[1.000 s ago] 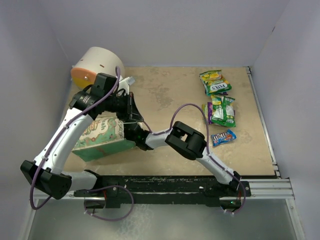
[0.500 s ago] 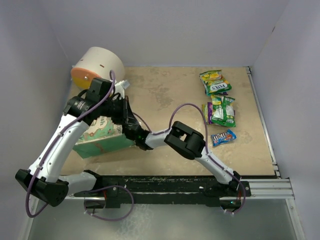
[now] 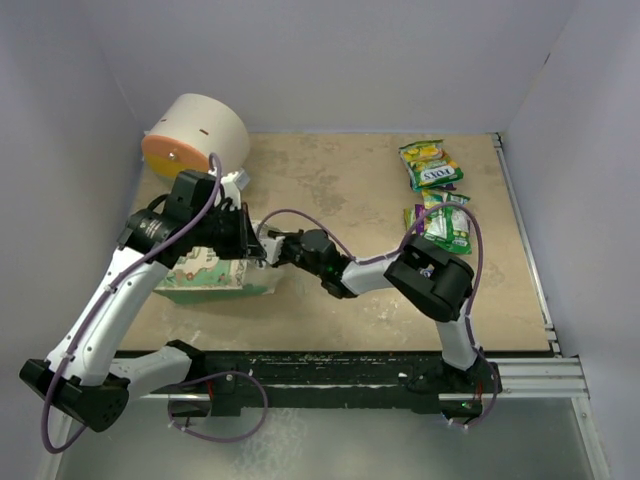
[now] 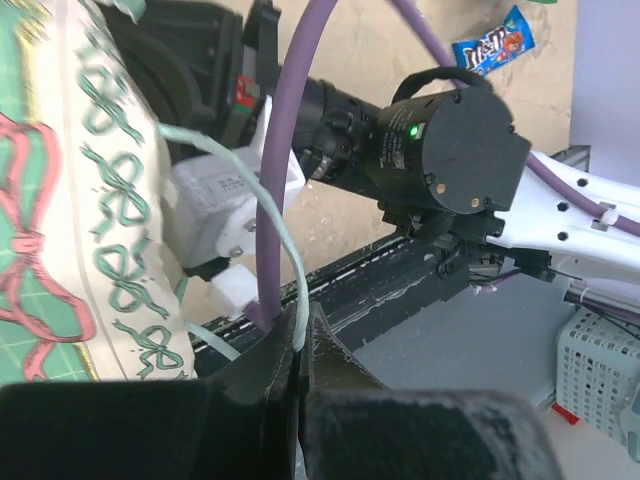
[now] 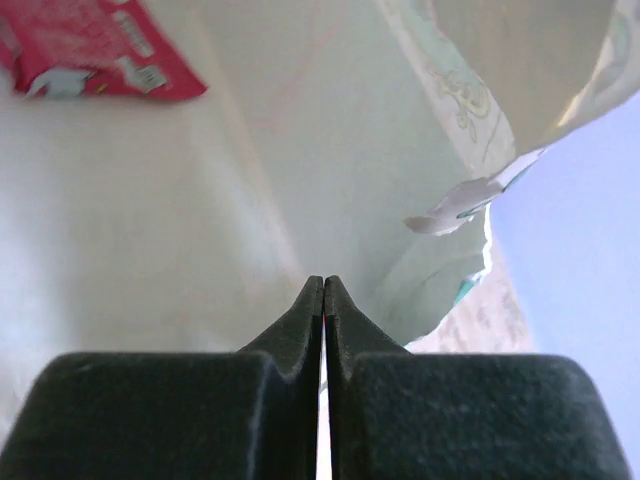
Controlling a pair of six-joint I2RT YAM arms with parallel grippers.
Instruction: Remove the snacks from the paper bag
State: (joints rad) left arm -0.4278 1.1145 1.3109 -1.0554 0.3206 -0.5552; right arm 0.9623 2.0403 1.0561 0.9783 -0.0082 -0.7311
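The green paper bag point(image 3: 210, 272) lies at the left with its mouth facing right; its cream printed panel shows in the left wrist view point(image 4: 60, 200). My left gripper point(image 4: 298, 345) is shut on the bag's thin string handle point(image 4: 292, 270) and holds the mouth up point(image 3: 248, 243). My right gripper point(image 5: 324, 285) is shut and empty, inside the bag's pale interior point(image 5: 300, 150). A small pink packet point(image 5: 90, 45) lies deeper inside, beyond the fingertips. On the table at the right lie the FOX'S packet point(image 3: 430, 165) and a green-white packet point(image 3: 445, 222). A blue packet point(image 4: 490, 40) lies near my right arm.
A big cream cylinder with an orange face point(image 3: 195, 135) stands at the back left, a white stick-shaped piece point(image 3: 240, 178) beside it. My right arm point(image 3: 430, 285) stretches across the table's middle toward the bag. Side walls close in the table.
My right arm's elbow has swung right and its gripper has gone into the bag's mouth. My left gripper moved left and toward the front with the handle, and the bag shifted with it.
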